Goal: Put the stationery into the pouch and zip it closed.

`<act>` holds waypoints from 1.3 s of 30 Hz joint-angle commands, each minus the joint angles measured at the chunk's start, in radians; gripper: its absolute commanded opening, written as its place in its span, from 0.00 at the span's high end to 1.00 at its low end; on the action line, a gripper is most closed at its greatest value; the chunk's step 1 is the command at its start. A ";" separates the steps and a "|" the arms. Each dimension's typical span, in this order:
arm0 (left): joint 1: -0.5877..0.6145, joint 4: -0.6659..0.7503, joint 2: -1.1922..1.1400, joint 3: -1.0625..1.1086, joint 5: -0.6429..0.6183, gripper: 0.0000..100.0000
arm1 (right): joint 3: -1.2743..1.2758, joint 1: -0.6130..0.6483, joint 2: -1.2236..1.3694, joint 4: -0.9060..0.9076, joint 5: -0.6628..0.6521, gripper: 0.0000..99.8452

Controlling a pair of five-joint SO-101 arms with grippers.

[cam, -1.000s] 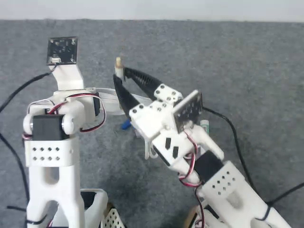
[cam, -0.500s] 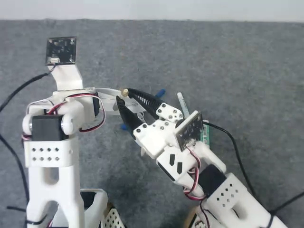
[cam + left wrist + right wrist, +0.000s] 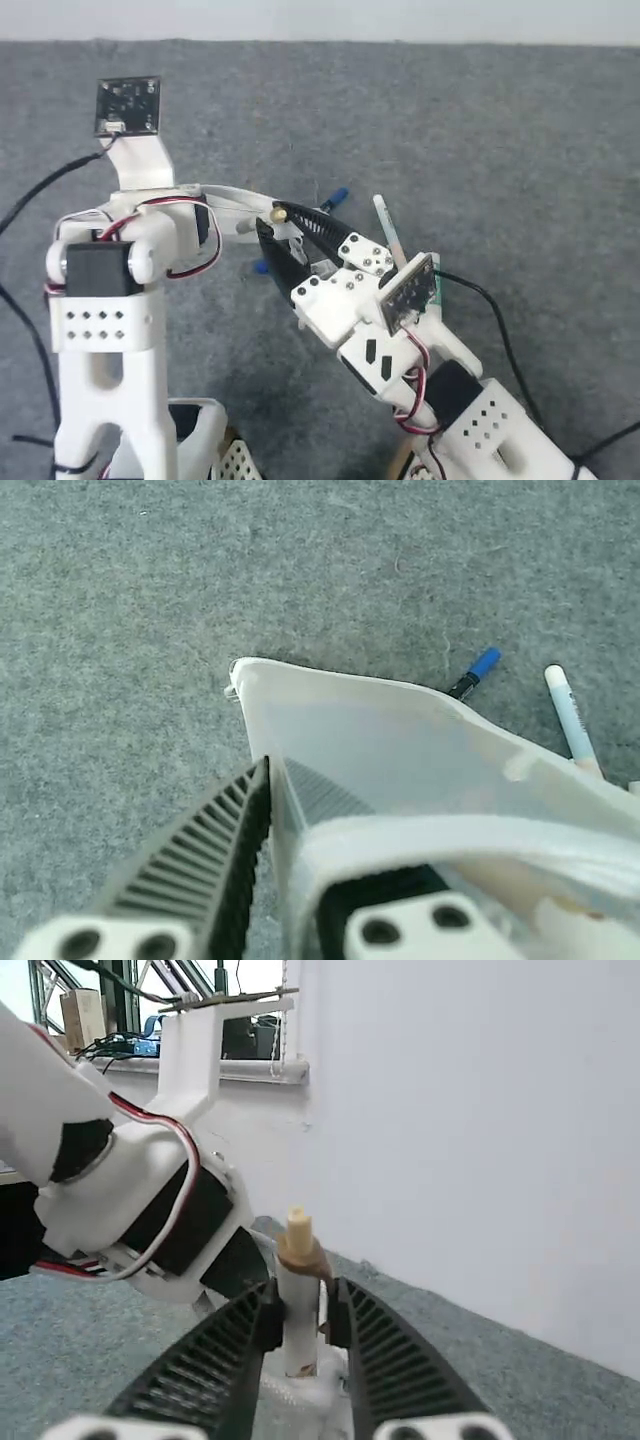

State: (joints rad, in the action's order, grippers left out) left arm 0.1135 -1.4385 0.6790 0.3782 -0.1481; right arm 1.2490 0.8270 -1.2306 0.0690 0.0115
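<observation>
The translucent white pouch (image 3: 400, 745) is pinched at its edge by my left gripper (image 3: 288, 805), which is shut on it. In the high view the pouch (image 3: 232, 203) sticks out beside the left arm. My right gripper (image 3: 300, 1305) is shut on a white pen with a tan tip (image 3: 297, 1290), held upright. In the high view that gripper (image 3: 276, 228) hangs right over the pouch, tan tip (image 3: 279, 212) pointing up. On the carpet past the pouch lie a blue-capped pen (image 3: 477, 669) (image 3: 335, 197) and a white pen (image 3: 568, 712) (image 3: 388, 232).
Grey carpet (image 3: 520, 150) covers the table. A small blue item (image 3: 262, 267) lies under the right gripper. The left arm's body (image 3: 130, 1190) stands close in front of the right gripper. A cable (image 3: 495, 310) trails along the right arm.
My right gripper has carried the tan-tipped pen back from the far side toward the pouch, lower and closer to the left arm. The left arm and pouch have stayed put.
</observation>
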 commanded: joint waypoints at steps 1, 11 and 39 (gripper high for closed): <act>0.002 0.034 0.003 -0.021 -0.012 0.99 | -0.017 0.019 -0.019 0.071 -0.006 0.83; 0.002 0.034 0.003 -0.021 -0.012 0.99 | -0.074 0.008 -0.196 0.317 -0.006 0.81; 0.002 0.029 0.003 -0.021 -0.012 0.99 | -0.351 -0.430 -0.064 0.786 -0.006 0.83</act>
State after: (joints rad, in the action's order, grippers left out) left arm 0.1120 -1.4385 0.6790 0.3782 -0.1481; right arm 0.9697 0.4312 -1.3886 0.8470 0.0115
